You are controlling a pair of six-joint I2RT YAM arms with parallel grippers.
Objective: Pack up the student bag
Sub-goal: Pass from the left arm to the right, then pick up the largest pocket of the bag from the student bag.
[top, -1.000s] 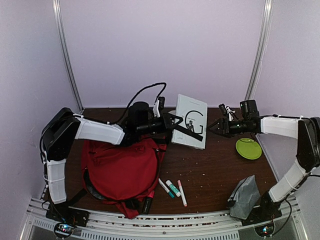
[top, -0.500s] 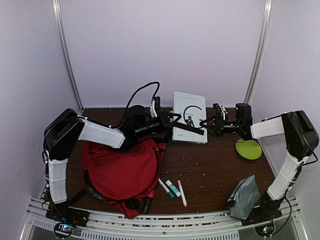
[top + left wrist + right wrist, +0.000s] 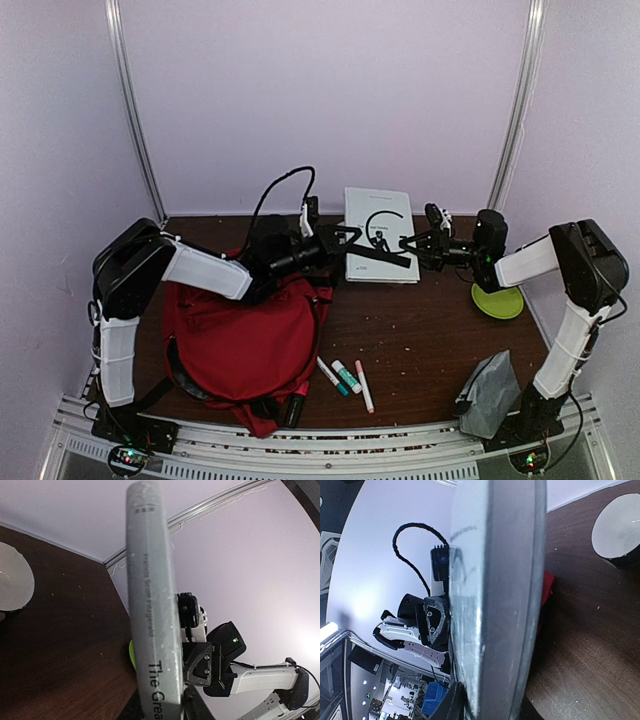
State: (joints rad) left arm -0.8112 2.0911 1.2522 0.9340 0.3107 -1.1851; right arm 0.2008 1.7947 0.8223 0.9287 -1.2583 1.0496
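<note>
A pale grey book (image 3: pixel 380 240) with a large dark "G" on its cover hangs above the back of the table, held between both arms. My left gripper (image 3: pixel 342 243) is shut on its left edge, my right gripper (image 3: pixel 416 243) on its right edge. In the left wrist view the book's spine (image 3: pixel 150 605) runs up from my jaws (image 3: pixel 165 712), with the right gripper (image 3: pixel 200 660) behind it. The right wrist view shows the book (image 3: pixel 495 595) edge-on in my jaws (image 3: pixel 492 710). The red student bag (image 3: pixel 240 340) lies flat at the near left, under the left arm.
A green plate (image 3: pixel 497 300) sits at the right below the right arm. Three markers (image 3: pixel 345 378) lie near the front centre, and a grey pouch (image 3: pixel 488 395) stands by the right arm's base. A pale round object (image 3: pixel 620 525) rests on the wood under the book.
The right gripper has moved left to the book's right edge and closed on it. The book has shifted slightly back and level; the left gripper still holds it.
</note>
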